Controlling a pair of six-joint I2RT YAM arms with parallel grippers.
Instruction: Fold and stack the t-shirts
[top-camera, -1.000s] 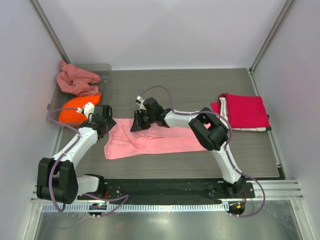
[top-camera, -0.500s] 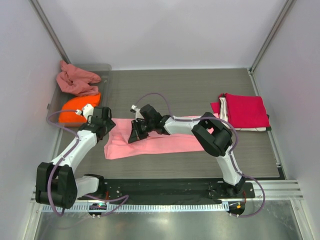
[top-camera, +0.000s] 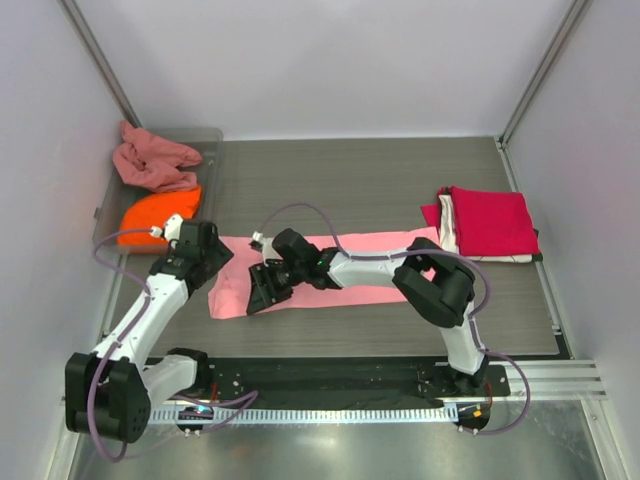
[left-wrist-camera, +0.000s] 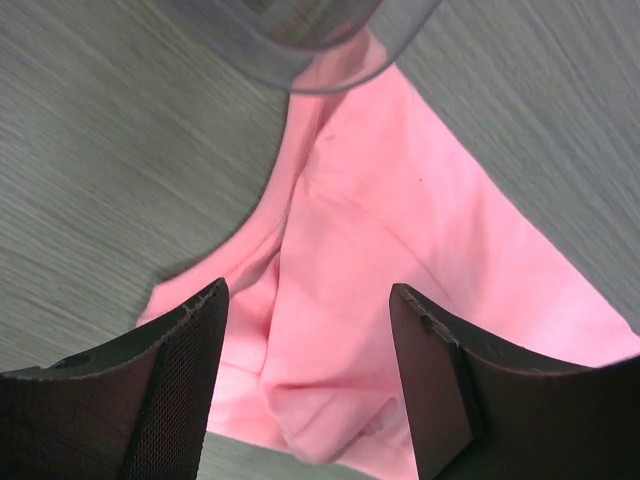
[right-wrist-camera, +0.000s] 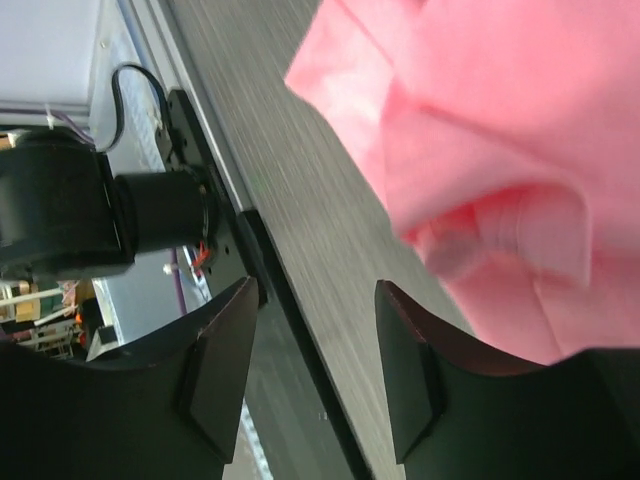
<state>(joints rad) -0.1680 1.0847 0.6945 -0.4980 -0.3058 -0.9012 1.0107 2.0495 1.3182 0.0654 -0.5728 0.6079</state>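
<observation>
Light pink t-shirt (top-camera: 340, 296) a flat band at centre; crimson stack (top-camera: 492, 222) right; orange shirt (top-camera: 155, 216), dusty rose shirt (top-camera: 150, 162) crumpled left.

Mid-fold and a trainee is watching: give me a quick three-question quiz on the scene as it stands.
1. True or false: the right gripper is clamped on the light pink t-shirt.
2. Where does the orange t-shirt lie? A in the grey tray; B on a shelf; C in a cardboard box.
3. Fill in: the folded crimson red t-shirt lies on the table, at the robot's ____ side.
Key: 1 false, its jaws stand open and empty; 2 A; 3 right.
</observation>
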